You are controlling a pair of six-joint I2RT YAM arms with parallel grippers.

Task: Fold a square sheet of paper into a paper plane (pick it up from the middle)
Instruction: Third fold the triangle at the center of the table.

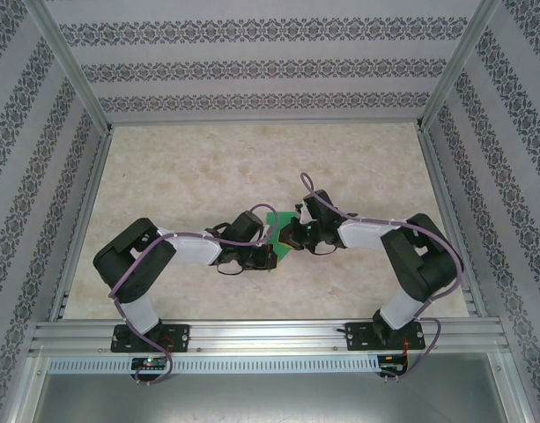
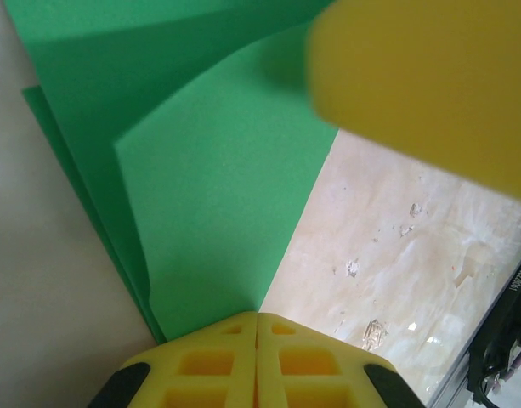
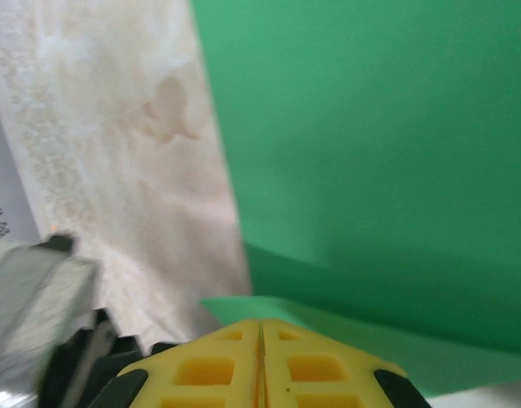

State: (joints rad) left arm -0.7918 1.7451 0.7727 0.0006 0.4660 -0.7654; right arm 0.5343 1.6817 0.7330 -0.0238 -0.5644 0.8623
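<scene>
Plain bright green, unmarked, on the paper (image 2: 218,195), with darker green where one layer shades another. Yellow with black corners on the left end effector (image 2: 257,318) and likewise on the right end effector (image 3: 260,325). Beige and cream marbling across the tabletop (image 1: 208,167), with paler glossy flecks. White walls (image 1: 252,62) banded with dark floral stripes. Black and white on the left arm (image 1: 186,249) and right arm (image 1: 366,231). Purple cables (image 1: 129,280). Silver frame rail (image 1: 270,330) along the near edge.
</scene>
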